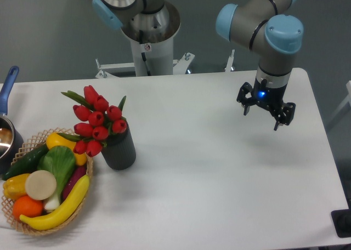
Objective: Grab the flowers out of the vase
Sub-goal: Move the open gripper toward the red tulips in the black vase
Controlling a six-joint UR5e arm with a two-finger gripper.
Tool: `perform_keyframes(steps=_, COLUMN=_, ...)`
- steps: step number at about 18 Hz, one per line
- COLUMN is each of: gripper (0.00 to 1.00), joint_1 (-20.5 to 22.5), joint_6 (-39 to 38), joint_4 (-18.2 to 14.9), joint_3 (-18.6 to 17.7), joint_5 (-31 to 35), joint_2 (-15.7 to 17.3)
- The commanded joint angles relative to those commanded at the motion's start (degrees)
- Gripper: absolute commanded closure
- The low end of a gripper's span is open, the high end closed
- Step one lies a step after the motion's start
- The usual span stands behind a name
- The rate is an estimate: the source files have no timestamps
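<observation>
Flowers (96,121) in vase (119,149) (no readable labels).

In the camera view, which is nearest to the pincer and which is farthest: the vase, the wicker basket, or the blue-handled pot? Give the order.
The pincer hangs open above the right part of the table.
1. The vase, left of the table's middle, holding the flowers.
2. The wicker basket, at the front left, just beyond the vase.
3. The blue-handled pot, at the far left edge, partly cut off.
</observation>
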Motion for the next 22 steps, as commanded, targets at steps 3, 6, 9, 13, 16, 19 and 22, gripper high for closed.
perform_keyframes(steps=3, gripper=0.0, joint_1=-0.79, joint_6=-0.26, joint_4=0.18, joint_3=-0.18, joint_5=0.0, joint_2=0.0)
perform_keyframes(steps=6, gripper=0.0, joint_1=-1.76, joint_6=-3.15, joint_4=0.18, joint_3=-0.09, joint_5=-0.44, joint_2=-0.09)
perform_keyframes(steps=9, gripper=0.0, joint_1=-2.02, joint_6=-4.65, joint_4=0.88, joint_3=-0.27, joint_5=-3.15, joint_2=-0.09)
perform_keyframes(steps=13, gripper=0.0, joint_1=-2.37, joint_6=-5.62, joint_4=8.49, joint_3=-5.08, joint_5=-15.16, joint_2=0.26)
perform_keyframes(steps=16, gripper=0.0, joint_1=-2.37, joint_6=-7.81, joint_4=16.52, joint_3=-9.14, joint_5=-20.12, joint_2=0.53)
perform_keyframes(steps=19, gripper=0.0, joint_1=-2.81, joint_6=-7.91, joint_4=17.14, joint_3=-9.41, joint_5=-25.29, joint_2=0.35)
perform_keyframes(steps=22, gripper=0.0, joint_1=-2.81, joint_6=-7.91, joint_4=17.06, joint_3=-9.76, joint_5=-31.71, joint_2=-0.09)
